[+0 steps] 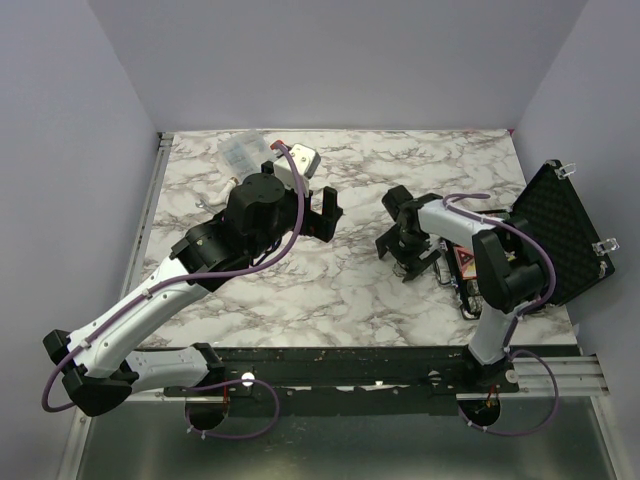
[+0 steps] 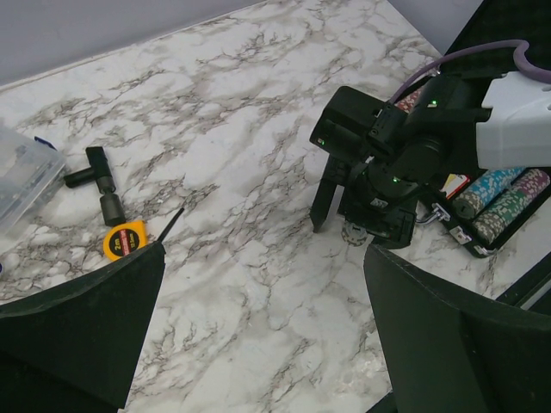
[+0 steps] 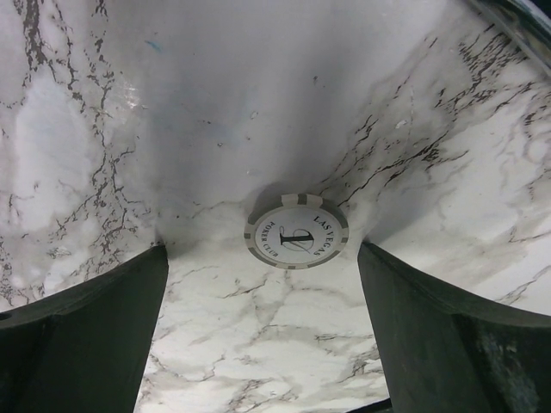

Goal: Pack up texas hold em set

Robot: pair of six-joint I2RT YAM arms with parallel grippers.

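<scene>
Chip pickup in hand, right pincer poised around it.
Your right pincer (image 3: 263, 327) is down at the surface with its fingers apart on either side of a white chip (image 3: 297, 234), which lies flat on the surface (image 3: 215, 103) near the open case (image 1: 560, 235); nothing is gripped yet. Your left pincer (image 1: 325, 215) is spread wide too, holding nothing, out over mid-surface. Next, by my reading, you need to close and pinch the chip, then carry it to the chip rows (image 2: 499, 198). The chip reads "LAS VEGAS" and "POKER CLUB" around a central monogram.
</scene>
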